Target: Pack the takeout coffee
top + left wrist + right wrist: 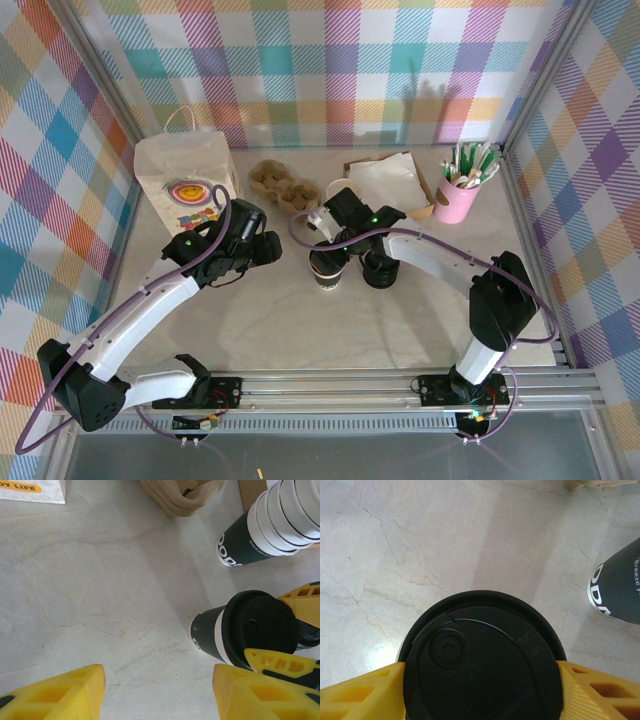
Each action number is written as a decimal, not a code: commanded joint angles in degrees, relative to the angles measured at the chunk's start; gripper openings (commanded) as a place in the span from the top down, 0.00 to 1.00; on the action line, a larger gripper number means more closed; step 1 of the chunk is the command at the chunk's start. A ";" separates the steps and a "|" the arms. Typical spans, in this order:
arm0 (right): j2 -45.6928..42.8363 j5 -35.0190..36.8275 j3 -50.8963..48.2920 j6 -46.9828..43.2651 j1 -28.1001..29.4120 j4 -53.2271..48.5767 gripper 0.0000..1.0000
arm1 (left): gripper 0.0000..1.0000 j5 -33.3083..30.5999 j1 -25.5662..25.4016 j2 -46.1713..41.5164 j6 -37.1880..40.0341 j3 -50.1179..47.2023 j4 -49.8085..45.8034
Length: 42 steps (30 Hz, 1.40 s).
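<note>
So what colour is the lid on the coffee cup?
The lid is black, clearest in the right wrist view.

Things hidden or cut off around the coffee

From above, the right arm [420, 250] covers most of the takeout coffee [324, 279]. From the right wrist, the black lid [485, 655] hides the cup under it, and the bottom edge cuts the lid. The lid also covers where the right claw [480, 687] meets it, so I can't tell if it squeezes. From the left wrist, the stack of cups [285, 515] and the paper bag [45, 495] are cut by the edge, and the bag's words are chopped.
</note>
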 commanded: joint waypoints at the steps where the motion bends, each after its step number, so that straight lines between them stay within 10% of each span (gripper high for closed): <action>1: -2.17 -1.53 -1.28 0.00 0.53 0.08 0.33 | 0.41 0.38 0.66 -0.35 -0.40 -0.56 0.20; 42: -4.30 -3.53 -3.22 0.44 0.63 0.99 0.21 | 0.41 0.70 0.71 -0.30 -0.58 -0.77 0.10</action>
